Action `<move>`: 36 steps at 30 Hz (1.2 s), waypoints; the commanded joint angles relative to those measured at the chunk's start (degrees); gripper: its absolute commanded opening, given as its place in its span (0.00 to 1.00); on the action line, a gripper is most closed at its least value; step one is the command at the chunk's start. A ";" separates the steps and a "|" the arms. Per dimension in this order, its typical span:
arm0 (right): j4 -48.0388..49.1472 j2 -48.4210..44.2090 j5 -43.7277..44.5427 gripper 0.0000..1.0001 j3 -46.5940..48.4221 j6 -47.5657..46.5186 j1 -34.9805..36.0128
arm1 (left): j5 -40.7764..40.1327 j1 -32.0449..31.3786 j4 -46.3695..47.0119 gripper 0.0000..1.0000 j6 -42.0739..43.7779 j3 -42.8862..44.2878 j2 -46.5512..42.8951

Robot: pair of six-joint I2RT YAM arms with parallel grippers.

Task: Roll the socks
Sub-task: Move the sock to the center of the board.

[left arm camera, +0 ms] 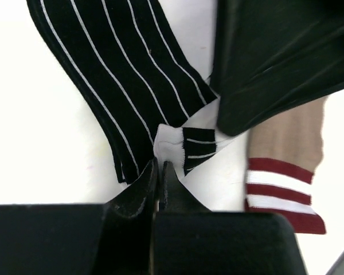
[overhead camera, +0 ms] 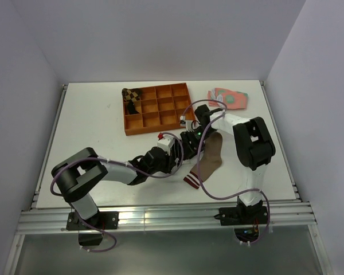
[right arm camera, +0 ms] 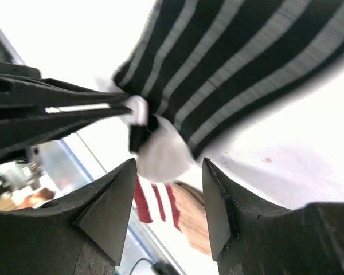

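Left gripper (left arm camera: 159, 170): jaws fully together, pinching the white inner edge at the folded end of the black sock (left arm camera: 120, 74). The rest of that sock fans away from the tips, flat on the table (overhead camera: 92, 114).

Right gripper (right arm camera: 169, 164): jaws apart, gripping nothing. The pinched white fold sits just ahead of the gap; can't tell if either finger touches it.

Both grippers meet just off the near right corner of the orange tray (overhead camera: 155, 129), on the arm-base side, and the black sock is under them there.

Tan sock (left arm camera: 284, 134): flat, on the near side of the tray and right of that same corner, maroon-and-white cuff toward the bases.

Checkered rolled sock (overhead camera: 130, 95): in the tray's far-left compartment.

Pink-and-green socks (overhead camera: 229, 97): flat, right of the tray's far corner, not touching it.
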 commanded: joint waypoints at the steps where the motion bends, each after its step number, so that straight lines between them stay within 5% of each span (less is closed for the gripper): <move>1: 2.91 -5.01 5.10 0.57 0.18 -1.23 -0.52 | -5.89 0.27 -10.69 0.00 -1.83 0.53 -2.26; 21: 1.33 -14.60 30.15 0.44 -11.87 -5.63 -4.12 | -7.03 0.36 -23.44 0.00 -5.62 1.49 -10.53; 36: 2.30 -14.59 34.39 0.44 -11.25 -12.74 -12.12 | 3.50 0.36 -28.89 0.00 -7.55 4.57 -9.12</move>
